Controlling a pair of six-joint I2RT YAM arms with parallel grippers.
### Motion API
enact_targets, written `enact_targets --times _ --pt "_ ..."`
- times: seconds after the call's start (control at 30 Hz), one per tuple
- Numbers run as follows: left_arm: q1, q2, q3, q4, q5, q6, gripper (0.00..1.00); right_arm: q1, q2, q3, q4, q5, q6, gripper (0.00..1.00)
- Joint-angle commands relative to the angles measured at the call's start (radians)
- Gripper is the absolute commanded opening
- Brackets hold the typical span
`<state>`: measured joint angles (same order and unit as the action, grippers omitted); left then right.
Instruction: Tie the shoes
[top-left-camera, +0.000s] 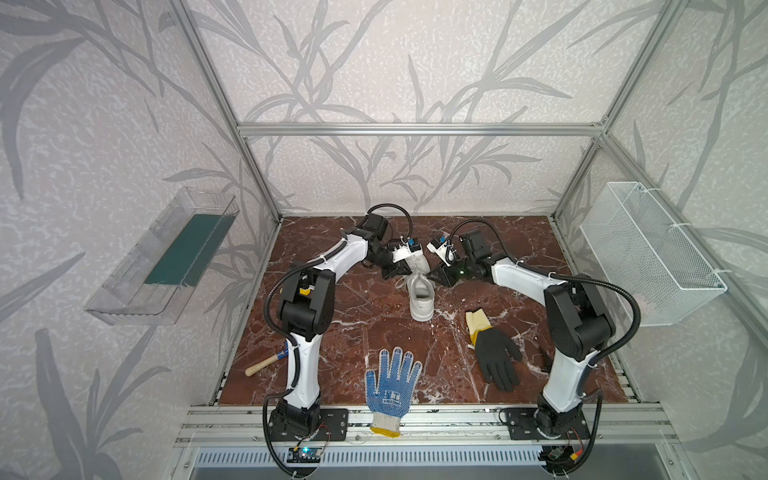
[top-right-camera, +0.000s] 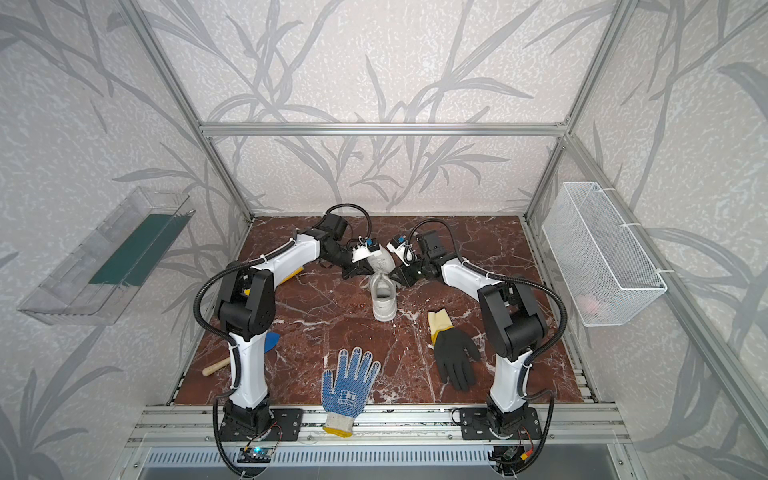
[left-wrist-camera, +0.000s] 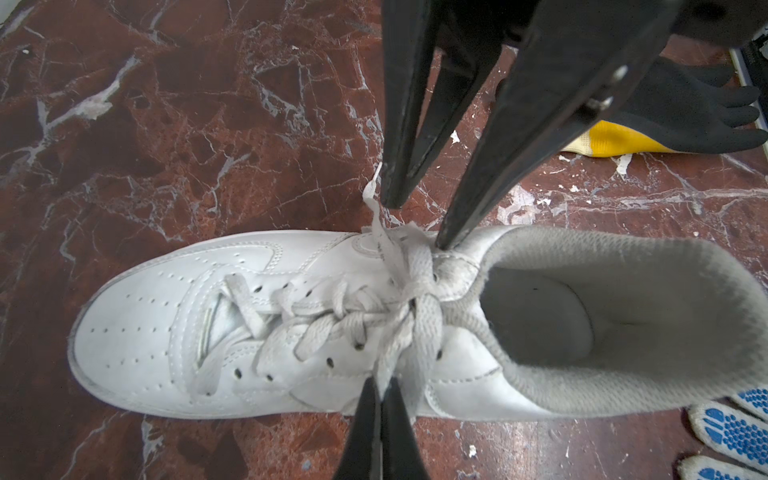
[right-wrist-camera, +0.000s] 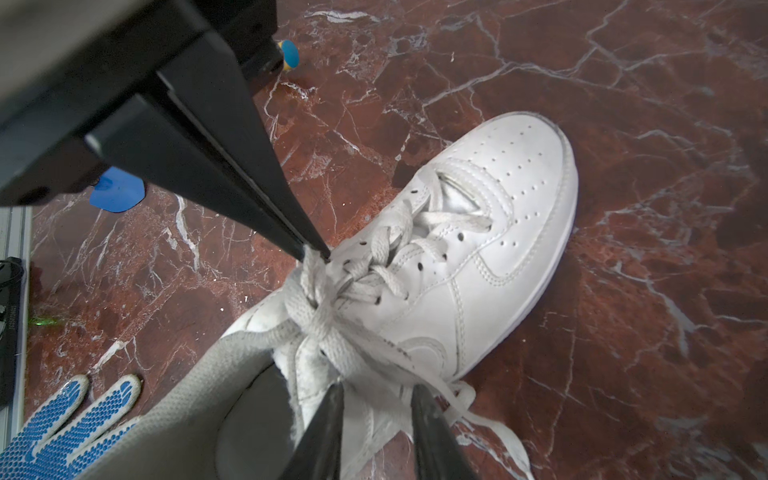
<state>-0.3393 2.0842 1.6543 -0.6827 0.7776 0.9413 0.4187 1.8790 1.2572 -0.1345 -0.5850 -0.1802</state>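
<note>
Your shoe sat midway back on the table, heel toward you. It likely handled light with a stiff sole, while its laces were limp, best taken just beside the knot. Your left gripper pinched the laces there; your right gripper stood spread. The dotted glove, then the black glove, lay apart, blocking nothing.

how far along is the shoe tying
Done: the laces of the sneaker are crossed into a knot near the collar. In hand: the left gripper pinches one strand; the right gripper is open beside the knot. Left: no finished bow shows; a lace end trails loose on the table.
</note>
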Motion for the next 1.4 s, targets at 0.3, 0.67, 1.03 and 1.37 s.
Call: enact_targets --times 0.3,0.67,1.03,1.37 --pt "-0.004 0.009 0.018 -0.041 0.012 0.007 0.00 0.017 0.053 0.058 -0.002 -0.081 -0.022 0.30" --pt "-0.004 0.005 0.013 -0.040 0.010 0.005 0.00 0.017 0.098 0.089 -0.019 -0.138 -0.031 0.20" --pt "-0.001 -0.005 0.018 -0.040 -0.004 0.013 0.00 0.012 0.062 0.081 -0.036 -0.143 -0.044 0.00" --pt "0.017 -0.042 0.005 -0.033 -0.032 0.027 0.00 -0.009 0.008 0.044 -0.029 -0.127 -0.035 0.00"
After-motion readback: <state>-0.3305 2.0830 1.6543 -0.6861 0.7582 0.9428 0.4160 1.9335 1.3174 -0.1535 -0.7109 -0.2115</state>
